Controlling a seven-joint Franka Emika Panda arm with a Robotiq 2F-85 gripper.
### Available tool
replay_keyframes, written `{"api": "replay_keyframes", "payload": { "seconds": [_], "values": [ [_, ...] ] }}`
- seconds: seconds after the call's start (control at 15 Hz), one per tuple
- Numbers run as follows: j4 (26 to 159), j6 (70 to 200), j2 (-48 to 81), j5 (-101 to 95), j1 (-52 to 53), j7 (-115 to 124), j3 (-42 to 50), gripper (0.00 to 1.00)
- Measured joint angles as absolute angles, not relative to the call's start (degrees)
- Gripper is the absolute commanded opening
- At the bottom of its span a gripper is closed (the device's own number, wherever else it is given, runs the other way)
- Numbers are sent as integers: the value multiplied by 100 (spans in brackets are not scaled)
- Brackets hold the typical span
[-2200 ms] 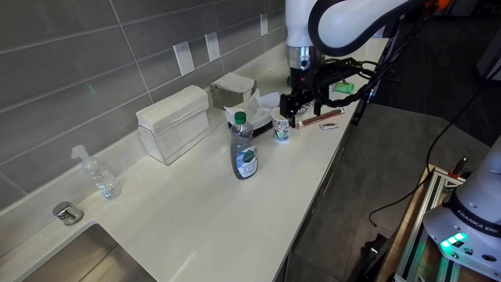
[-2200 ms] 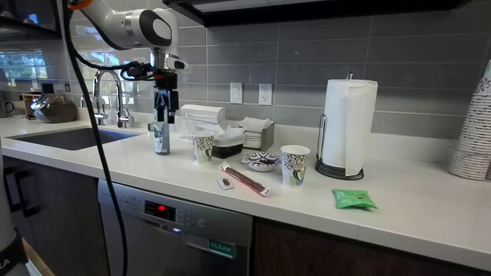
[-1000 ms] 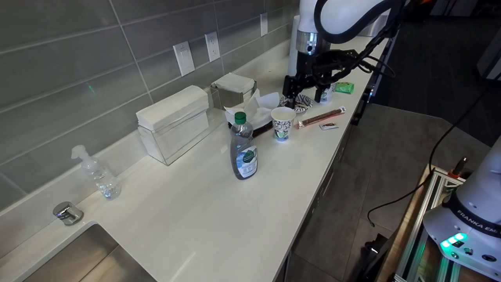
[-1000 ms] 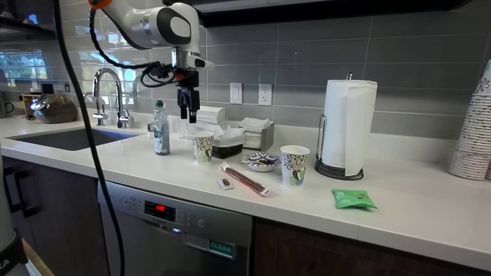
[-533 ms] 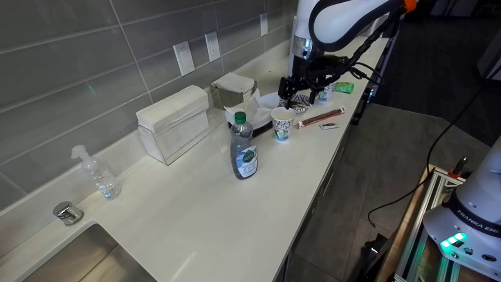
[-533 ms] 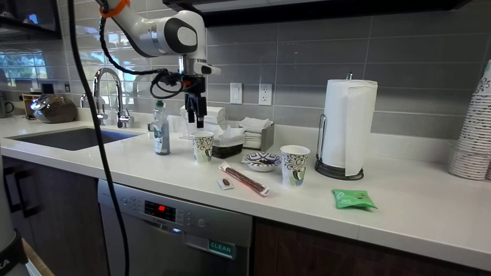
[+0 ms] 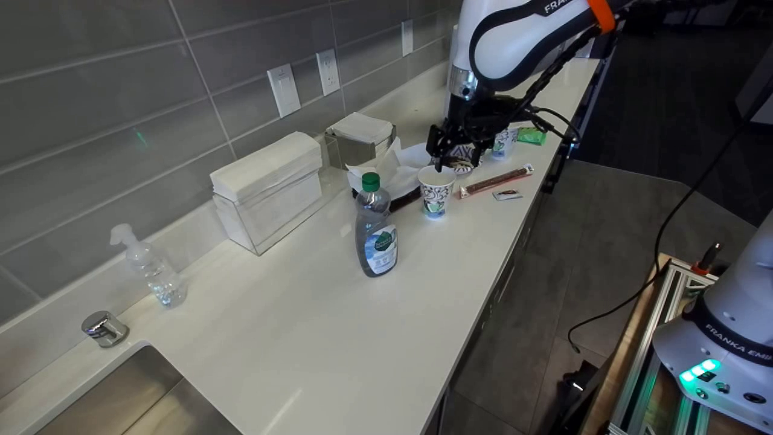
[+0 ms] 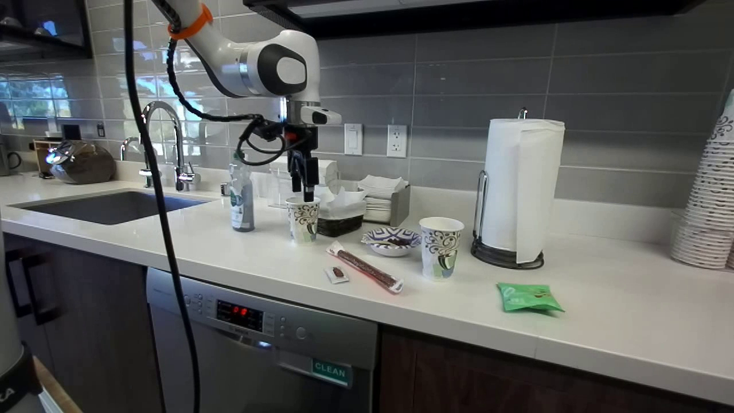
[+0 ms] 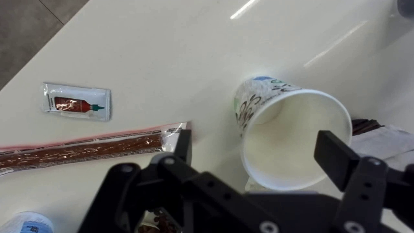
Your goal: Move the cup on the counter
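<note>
In an exterior view, we see the cup (image 8: 303, 222) upright on the table (image 8: 619, 310), mouth up, long axis vertical, beside the basket (image 8: 339, 227), which holds white paper (image 8: 345, 205); the bowl (image 8: 390, 251) holds dark pieces (image 8: 399, 242). In an exterior view, we find the spray bottle (image 7: 154, 272) near the wall (image 7: 109, 109). In the wrist view alone, we see the cup's inner floor; the fingers (image 9: 334, 158) stand apart, one overlapping its mouth, the other the stick (image 9: 97, 149); contact we cannot tell.

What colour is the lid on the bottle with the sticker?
Green! The lid shows best in an exterior view, where nothing covers it.
</note>
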State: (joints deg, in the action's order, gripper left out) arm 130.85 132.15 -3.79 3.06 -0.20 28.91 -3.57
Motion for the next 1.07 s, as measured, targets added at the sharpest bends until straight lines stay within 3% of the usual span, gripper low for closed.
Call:
{"api": "replay_keyframes", "payload": {
  "seconds": [0.2, 0.47, 0.8, 0.87, 0.93, 1.07],
  "values": [
    [13082, 13452, -259, 326, -20, 2823, -316, 46],
    [13081, 13663, -118, 326, -15, 2772, -310, 33],
    [13081, 13787, -42, 326, 1, 2714, -310, 27],
    [13081, 13787, -42, 327, 4, 2697, -310, 21],
    [13081, 13787, -42, 327, 6, 2682, -310, 6],
    [13081, 13787, -42, 327, 10, 2655, -310, 0]
  ]
}}
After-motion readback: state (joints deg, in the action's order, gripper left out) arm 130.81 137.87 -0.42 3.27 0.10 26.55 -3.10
